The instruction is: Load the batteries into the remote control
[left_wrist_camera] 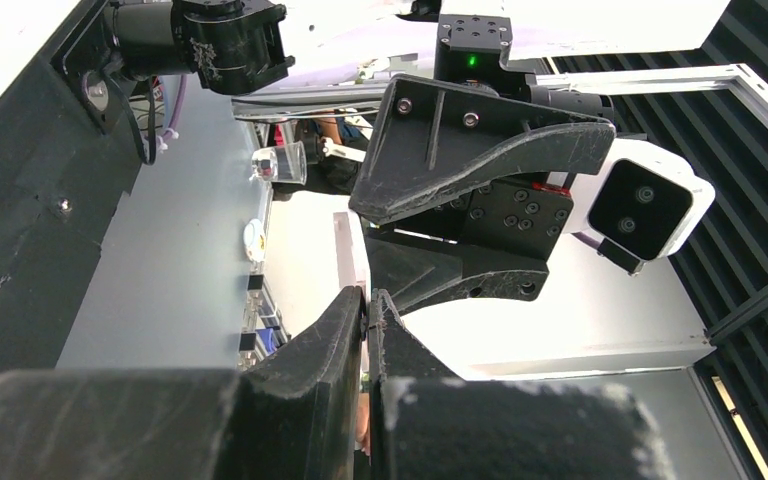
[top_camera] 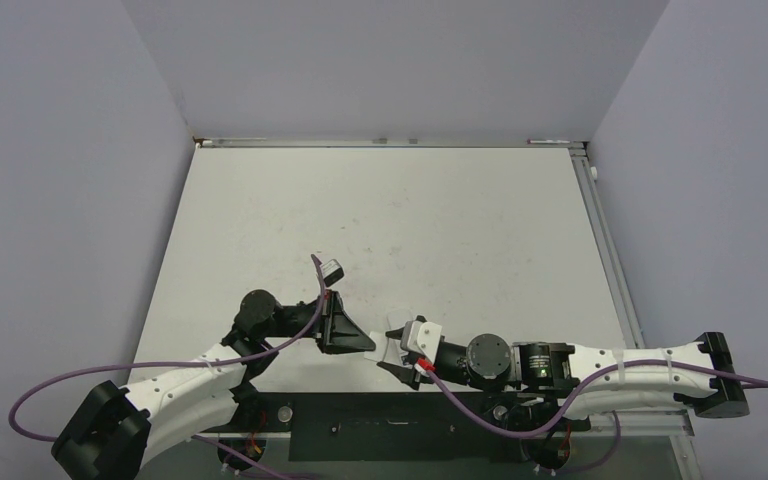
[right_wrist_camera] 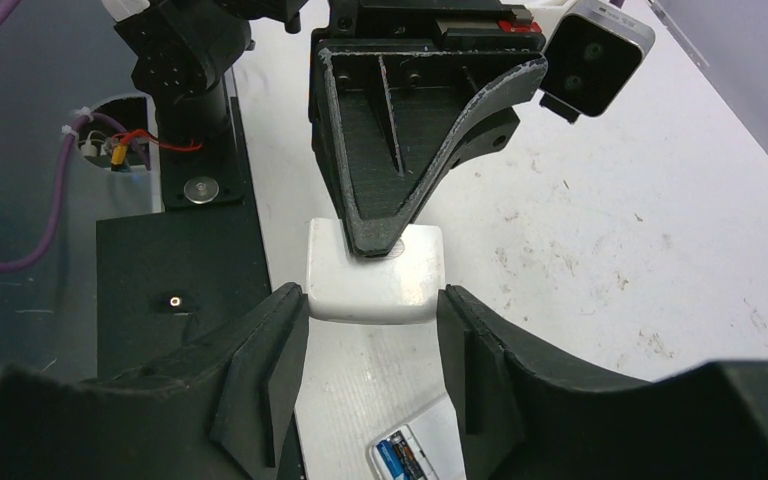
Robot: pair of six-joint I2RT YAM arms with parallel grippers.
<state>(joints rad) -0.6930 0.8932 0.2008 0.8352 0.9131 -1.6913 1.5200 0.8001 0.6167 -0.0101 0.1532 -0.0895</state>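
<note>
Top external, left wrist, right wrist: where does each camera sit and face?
Top external: above and behind, facing down at the table; left arm, right arm show.
Left wrist: on the left arm, facing the right fingers; own shut left fingers show.
Right wrist: on the right arm, facing the left fingers pinching a white piece; right fingers show.
Shared: both wrist views show both pairs of fingers.
</note>
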